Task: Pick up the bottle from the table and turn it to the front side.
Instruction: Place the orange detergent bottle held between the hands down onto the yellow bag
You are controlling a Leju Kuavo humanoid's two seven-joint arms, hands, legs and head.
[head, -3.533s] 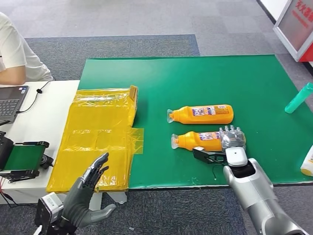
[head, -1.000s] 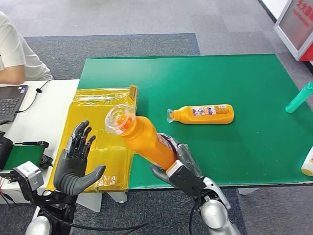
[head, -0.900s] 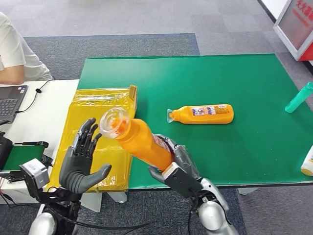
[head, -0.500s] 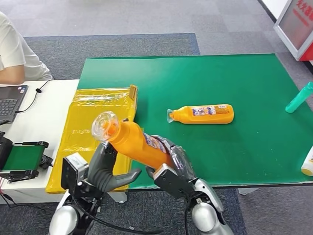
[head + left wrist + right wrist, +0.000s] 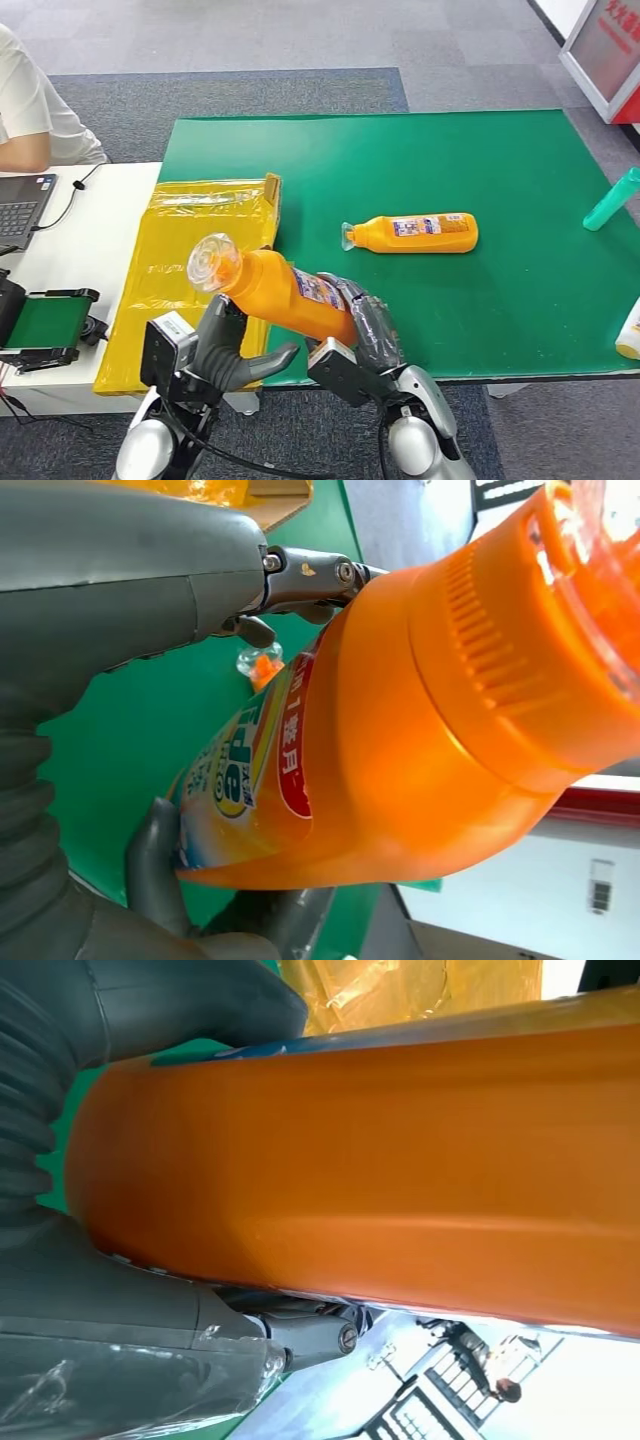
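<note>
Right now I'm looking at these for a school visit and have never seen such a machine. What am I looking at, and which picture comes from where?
This is a humanoid robot with two silver arms ending in dark many-fingered hands. The wide picture is from its head, looking down; the two close-ups come from cameras at its wrists. Its right hand grips the base of an orange bottle lifted off the green table, clear cap pointing left. Its left hand is under the bottle near the neck. A second orange bottle lies on the table, beside a flat cardboard box wrapped in yellow tape. A person sits at a laptop.
</note>
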